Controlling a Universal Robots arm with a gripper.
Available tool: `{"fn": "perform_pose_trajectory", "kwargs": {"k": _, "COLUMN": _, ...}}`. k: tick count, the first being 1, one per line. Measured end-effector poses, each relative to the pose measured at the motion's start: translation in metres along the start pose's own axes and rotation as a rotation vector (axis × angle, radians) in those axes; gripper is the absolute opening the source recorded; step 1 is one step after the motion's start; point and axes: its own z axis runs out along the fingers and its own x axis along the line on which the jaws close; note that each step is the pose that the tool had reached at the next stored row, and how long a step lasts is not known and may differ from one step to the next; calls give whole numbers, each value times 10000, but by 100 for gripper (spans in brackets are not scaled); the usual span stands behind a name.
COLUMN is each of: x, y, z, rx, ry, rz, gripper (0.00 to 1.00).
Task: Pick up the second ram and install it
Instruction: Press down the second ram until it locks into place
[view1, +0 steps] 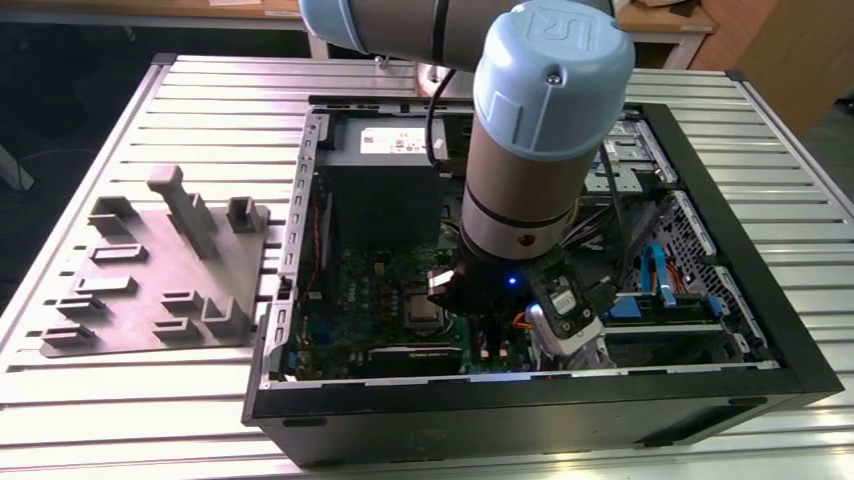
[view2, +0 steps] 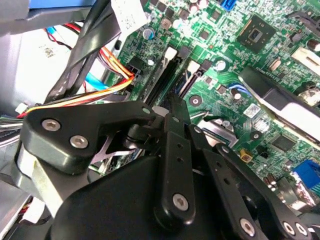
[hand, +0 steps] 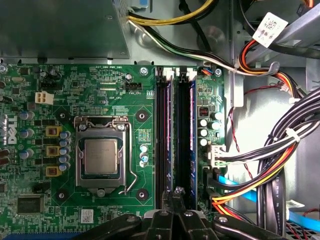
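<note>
One claw (hand: 172, 200), fingers pinched narrow with no memory stick seen between them, hangs low over the motherboard's (hand: 100, 90) slots (hand: 175, 135), lined up for seating.

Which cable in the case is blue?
The flat cable, at the exterior view's right of the arm; some thin wires by the card on the motherboard are blue too.

A pale metal desk (view1: 160, 400) with a ribbed, slatted top carries everything. Directly on it, toward the exterior view's right, stands a black open-topped computer case (view1: 534, 415) lying on its side. Just beside the case, on the exterior view's left, lies a flat grey plastic fixture plate (view1: 154, 275) with raised upright blocks and slots.
</note>
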Motion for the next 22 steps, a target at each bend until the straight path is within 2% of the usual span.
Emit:
{"fn": "perform_pose_trajectory", "kwargs": {"k": 4, "x": -3, "y": 7, "z": -41, "rx": -35, "ry": -10, "rz": 1, "gripper": 10}}
{"fn": "perform_pose_trajectory", "kwargs": {"k": 12, "x": -10, "y": 11, "z": -237, "rx": -9, "ry": -3, "rz": 1, "gripper": 10}}
{"fn": "perform_pose_trajectory", "kwargs": {"k": 17, "x": -11, "y": 16, "z": -244, "rx": -5, "ry": -1, "rz": -1, "gripper": 10}}
{"fn": "perform_pose_trajectory", "kwargs": {"k": 22, "x": -9, "y": 111, "z": -238, "rx": -7, "ry": -2, "rz": 0, "gripper": 10}}
